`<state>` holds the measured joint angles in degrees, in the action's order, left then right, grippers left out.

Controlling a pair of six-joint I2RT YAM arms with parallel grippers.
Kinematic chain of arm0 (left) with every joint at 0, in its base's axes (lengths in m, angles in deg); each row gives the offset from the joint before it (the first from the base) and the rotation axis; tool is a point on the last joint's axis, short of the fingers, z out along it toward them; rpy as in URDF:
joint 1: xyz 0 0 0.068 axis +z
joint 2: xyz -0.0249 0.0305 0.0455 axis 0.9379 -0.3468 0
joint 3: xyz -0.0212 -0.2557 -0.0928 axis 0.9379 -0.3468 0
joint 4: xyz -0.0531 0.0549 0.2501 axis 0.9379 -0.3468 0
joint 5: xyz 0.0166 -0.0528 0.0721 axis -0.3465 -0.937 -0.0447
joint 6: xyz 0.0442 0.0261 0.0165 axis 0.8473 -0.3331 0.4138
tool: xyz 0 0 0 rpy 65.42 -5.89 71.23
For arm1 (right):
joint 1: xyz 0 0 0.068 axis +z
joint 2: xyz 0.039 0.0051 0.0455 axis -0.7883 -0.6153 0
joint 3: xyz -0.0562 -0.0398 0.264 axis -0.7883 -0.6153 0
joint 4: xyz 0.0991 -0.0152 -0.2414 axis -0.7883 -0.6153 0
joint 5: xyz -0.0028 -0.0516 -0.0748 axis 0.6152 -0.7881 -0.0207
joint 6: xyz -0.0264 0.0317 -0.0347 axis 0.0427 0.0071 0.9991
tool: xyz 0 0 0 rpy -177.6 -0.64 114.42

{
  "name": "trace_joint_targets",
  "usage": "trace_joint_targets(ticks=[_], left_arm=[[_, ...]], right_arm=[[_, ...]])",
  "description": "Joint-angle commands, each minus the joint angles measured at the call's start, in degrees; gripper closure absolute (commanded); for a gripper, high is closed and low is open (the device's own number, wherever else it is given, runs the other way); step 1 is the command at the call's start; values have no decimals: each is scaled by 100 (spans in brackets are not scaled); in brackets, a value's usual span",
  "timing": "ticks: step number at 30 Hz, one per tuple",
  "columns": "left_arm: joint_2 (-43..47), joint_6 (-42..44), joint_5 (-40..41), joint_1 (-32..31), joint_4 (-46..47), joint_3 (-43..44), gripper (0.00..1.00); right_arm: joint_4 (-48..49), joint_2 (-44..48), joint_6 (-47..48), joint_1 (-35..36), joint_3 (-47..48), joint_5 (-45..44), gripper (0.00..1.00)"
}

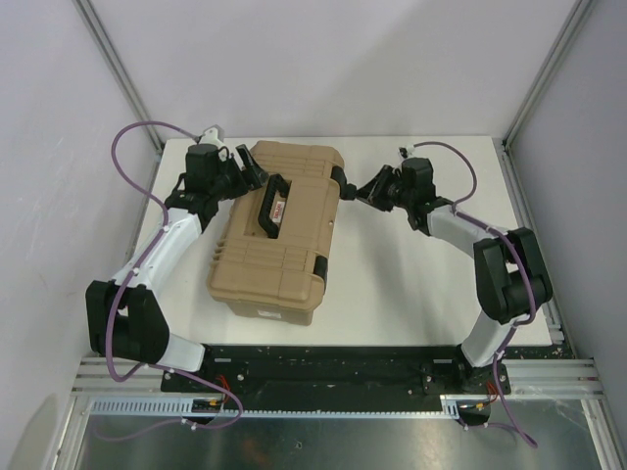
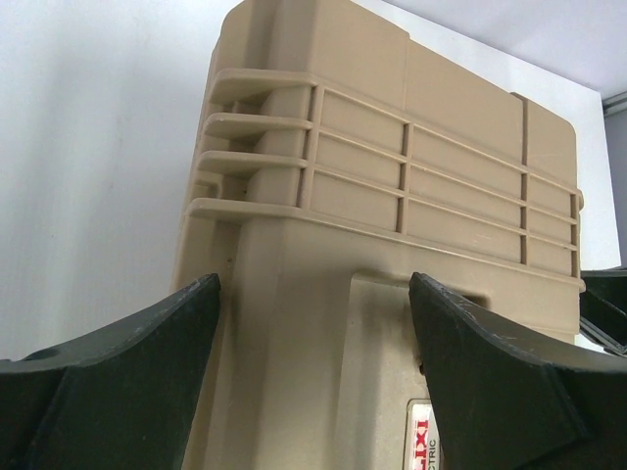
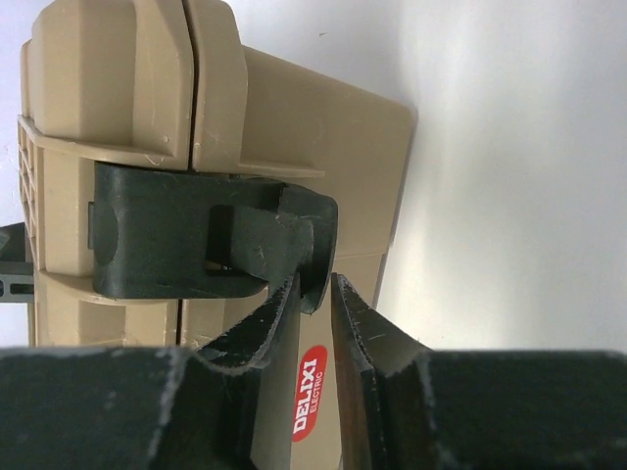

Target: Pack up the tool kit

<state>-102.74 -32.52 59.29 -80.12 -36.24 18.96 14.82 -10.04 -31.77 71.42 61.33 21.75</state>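
A tan plastic tool case (image 1: 279, 245) lies on the white table (image 1: 411, 284) with its lid down and a black handle (image 1: 271, 206) on top. My left gripper (image 1: 245, 176) is at the case's far left corner. In the left wrist view it (image 2: 313, 294) is open wide, its fingers (image 2: 147, 372) straddling the case's ribbed end (image 2: 392, 166). My right gripper (image 1: 351, 189) is at the case's far right side. In the right wrist view it (image 3: 315, 289) is nearly closed, pinching the lip of a black latch (image 3: 186, 240).
A second black latch (image 1: 319, 266) sits on the case's near right side. A red DELIXI label (image 3: 306, 392) shows on the case. Grey walls and metal frame posts (image 1: 118, 69) enclose the table. The arms' bases stand at the near edge (image 1: 323, 362).
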Motion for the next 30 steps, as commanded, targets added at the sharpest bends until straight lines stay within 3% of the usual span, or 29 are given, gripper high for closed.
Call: trace_joint_targets(ticks=[1,30], left_arm=[[-132,113,-25,-6,-554,-252,16],[-242,47,-292,-34,-550,-432,19]], right_arm=[[38,-109,89,38,220,158,77],[785,-1225,-446,307,151,768,84]])
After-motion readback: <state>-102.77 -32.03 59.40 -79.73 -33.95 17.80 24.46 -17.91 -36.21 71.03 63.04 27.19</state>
